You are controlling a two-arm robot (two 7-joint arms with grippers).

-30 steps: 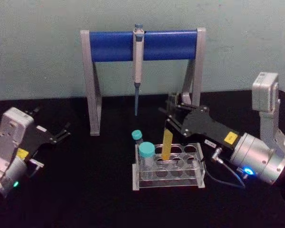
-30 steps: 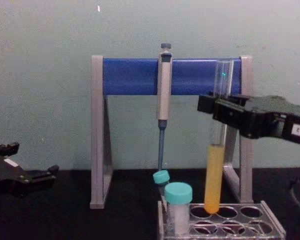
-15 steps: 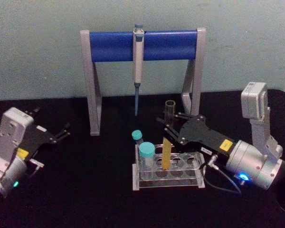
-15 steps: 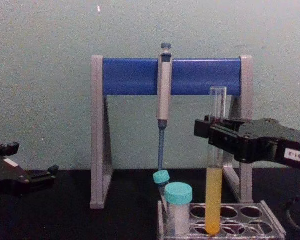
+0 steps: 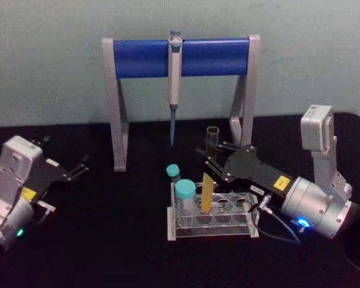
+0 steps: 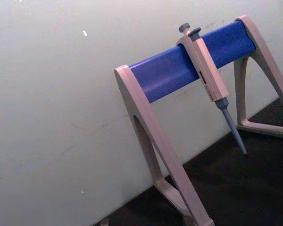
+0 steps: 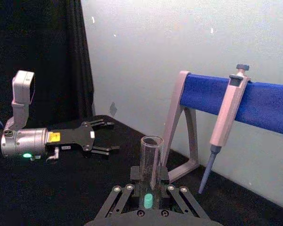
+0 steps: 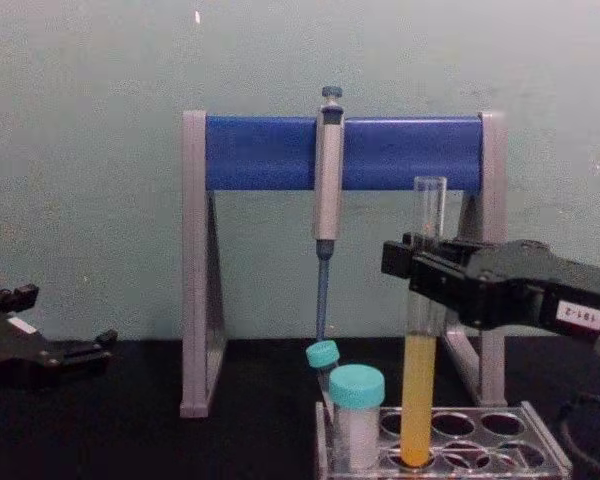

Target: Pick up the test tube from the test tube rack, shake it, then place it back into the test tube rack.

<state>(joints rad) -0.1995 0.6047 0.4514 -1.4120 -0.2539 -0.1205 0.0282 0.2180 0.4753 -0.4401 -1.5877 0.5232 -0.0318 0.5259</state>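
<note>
test tube (image 8: 417,395), slim clear glass

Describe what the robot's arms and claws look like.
Both arms are silver-grey metal, boxy then round at the wrist. The left gripper and right gripper are flat black plates ending in thin linked bars, with a yellow sticker each. A green light glows on the left wrist, a blue light on the right. The right also has a thin cable and a white numbered label.
</note>
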